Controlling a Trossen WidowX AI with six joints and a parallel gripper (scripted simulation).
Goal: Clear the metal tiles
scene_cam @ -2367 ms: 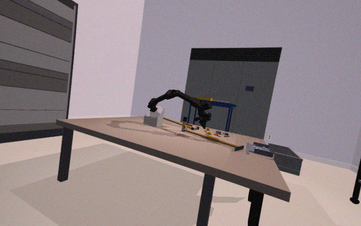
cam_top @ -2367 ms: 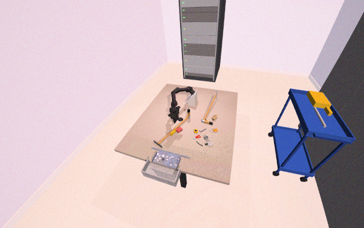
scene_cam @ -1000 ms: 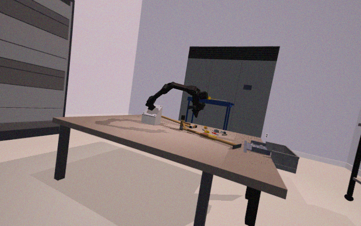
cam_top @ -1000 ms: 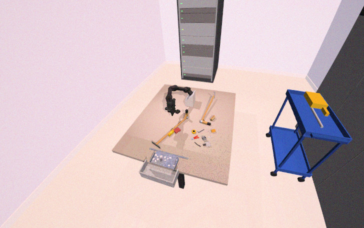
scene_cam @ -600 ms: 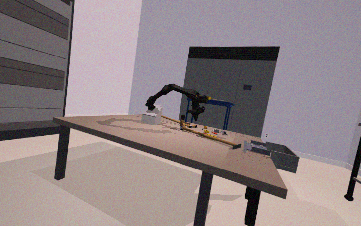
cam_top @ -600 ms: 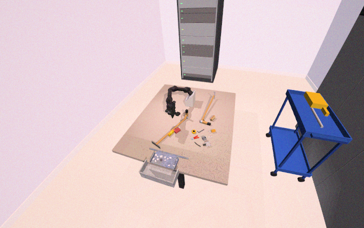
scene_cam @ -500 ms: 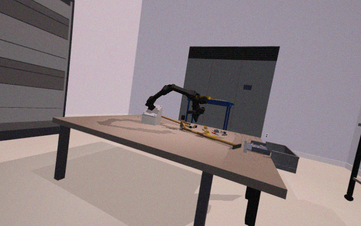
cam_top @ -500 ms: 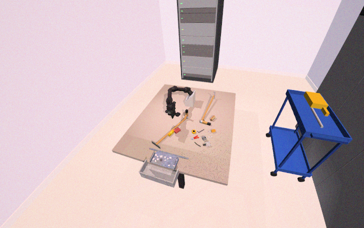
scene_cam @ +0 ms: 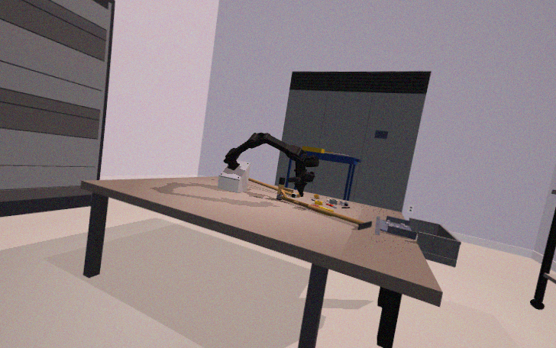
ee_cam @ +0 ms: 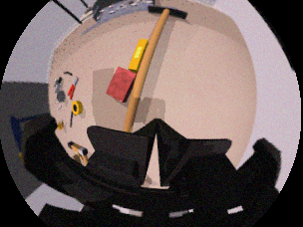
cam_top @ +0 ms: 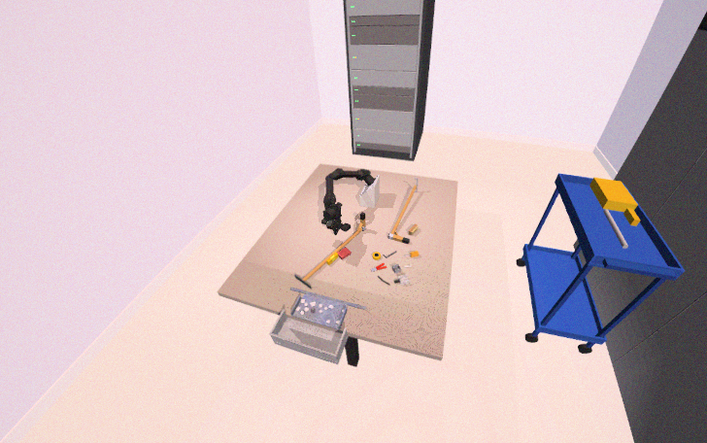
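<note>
The long scraper (cam_top: 318, 266) (scene_cam: 344, 217) (ee_cam: 156, 30) lies on the table, its dark blade towards the steel bench plate and its black-tipped grip end towards the arm. My gripper (cam_top: 336, 229) (scene_cam: 302, 194) (ee_cam: 156, 120) is shut and empty, above the table and near the scraper's grip end; in the wrist view its fingers hide that end. The steel bench plate (cam_top: 336, 315) sits at the table's edge with several small pale metal tiles (cam_top: 313, 304) spread on it. The catch box (cam_top: 307, 352) (scene_cam: 441, 249) adjoins its far end, and no tiles show in it.
A red block (cam_top: 344, 253) (ee_cam: 121, 84) and a yellow block (cam_top: 332, 257) (ee_cam: 138, 56) lie beside the scraper handle. Another long-handled tool (cam_top: 404, 211) lies near the arm's base. Several small tools, including a yellow tape roll (cam_top: 376, 255) (ee_cam: 77, 108), lie farther over.
</note>
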